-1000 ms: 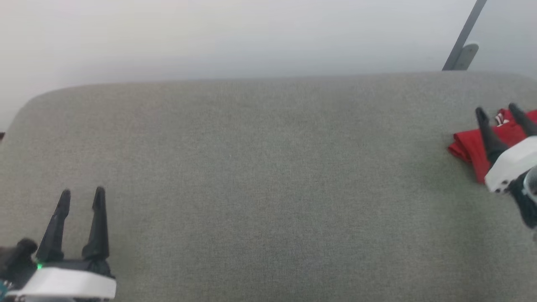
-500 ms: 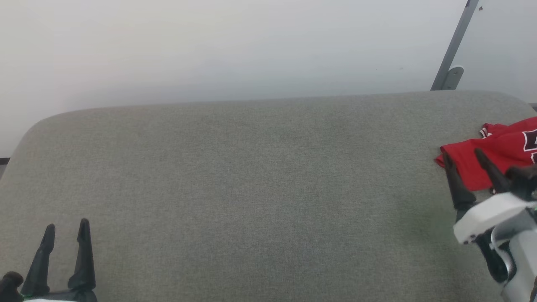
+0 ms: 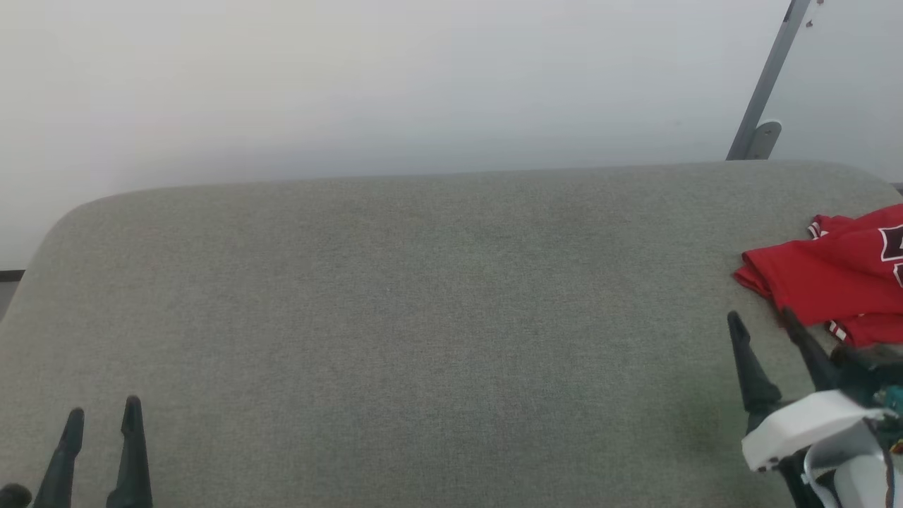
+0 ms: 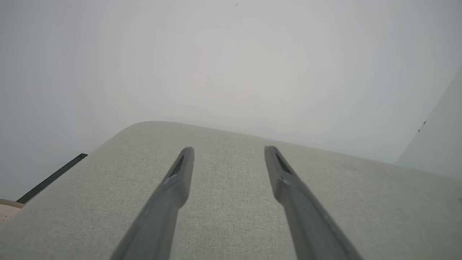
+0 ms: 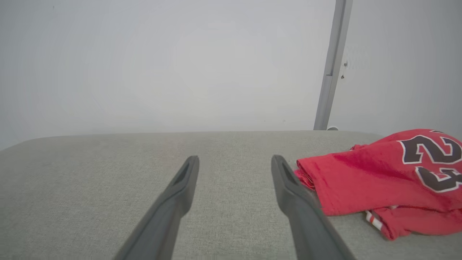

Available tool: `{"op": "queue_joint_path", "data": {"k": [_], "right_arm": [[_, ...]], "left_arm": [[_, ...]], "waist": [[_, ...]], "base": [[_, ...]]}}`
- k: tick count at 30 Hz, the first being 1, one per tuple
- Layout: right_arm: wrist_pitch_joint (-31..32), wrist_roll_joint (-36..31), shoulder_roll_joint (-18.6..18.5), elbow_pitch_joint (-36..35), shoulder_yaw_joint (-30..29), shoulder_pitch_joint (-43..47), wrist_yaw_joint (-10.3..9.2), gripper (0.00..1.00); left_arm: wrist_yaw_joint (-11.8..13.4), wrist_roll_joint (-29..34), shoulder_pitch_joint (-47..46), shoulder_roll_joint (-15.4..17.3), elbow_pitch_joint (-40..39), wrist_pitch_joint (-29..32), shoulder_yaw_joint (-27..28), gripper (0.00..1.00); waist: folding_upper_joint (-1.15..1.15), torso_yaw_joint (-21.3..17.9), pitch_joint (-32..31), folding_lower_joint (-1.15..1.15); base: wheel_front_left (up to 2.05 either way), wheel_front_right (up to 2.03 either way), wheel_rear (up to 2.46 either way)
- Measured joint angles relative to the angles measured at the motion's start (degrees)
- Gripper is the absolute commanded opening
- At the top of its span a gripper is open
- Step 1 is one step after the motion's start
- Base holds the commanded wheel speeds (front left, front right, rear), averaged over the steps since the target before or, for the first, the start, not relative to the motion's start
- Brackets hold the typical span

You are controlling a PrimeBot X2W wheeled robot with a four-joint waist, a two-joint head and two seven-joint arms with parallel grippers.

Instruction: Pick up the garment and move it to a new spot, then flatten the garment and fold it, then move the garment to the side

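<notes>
By the counter [image 3: 423, 317] right edge, the garment [image 3: 825, 282] is being seen crosswise, open room leftward; fingers of left gripper [image 3: 102, 408] and right gripper [image 3: 760, 316] are being held spread.

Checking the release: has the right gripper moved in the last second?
Yes. The right gripper, open, lay over the garment earlier; it has drawn back toward the robot, its tips now at the cloth's near edge.

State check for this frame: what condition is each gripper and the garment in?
garment: loosely folded, lying at the right end of the grey padded surface, not held.
left gripper: open, holding nothing, over bare surface.
right gripper: open, holding nothing, just beside the garment's near edge.
</notes>
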Motion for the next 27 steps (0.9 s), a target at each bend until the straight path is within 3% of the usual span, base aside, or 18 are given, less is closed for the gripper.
{"op": "queue_joint_path", "data": {"k": [27], "right_arm": [[0.0,-1.2,3.4,-2.2,-2.2,5.1,0.00,1.00]], "left_arm": [[0.0,-0.6,1.0,0.1,1.1,0.0,-0.1,1.00]], "waist": [[0.00,-0.3,-0.3,0.00]], "base": [[0.00,0.00,0.00]]}}
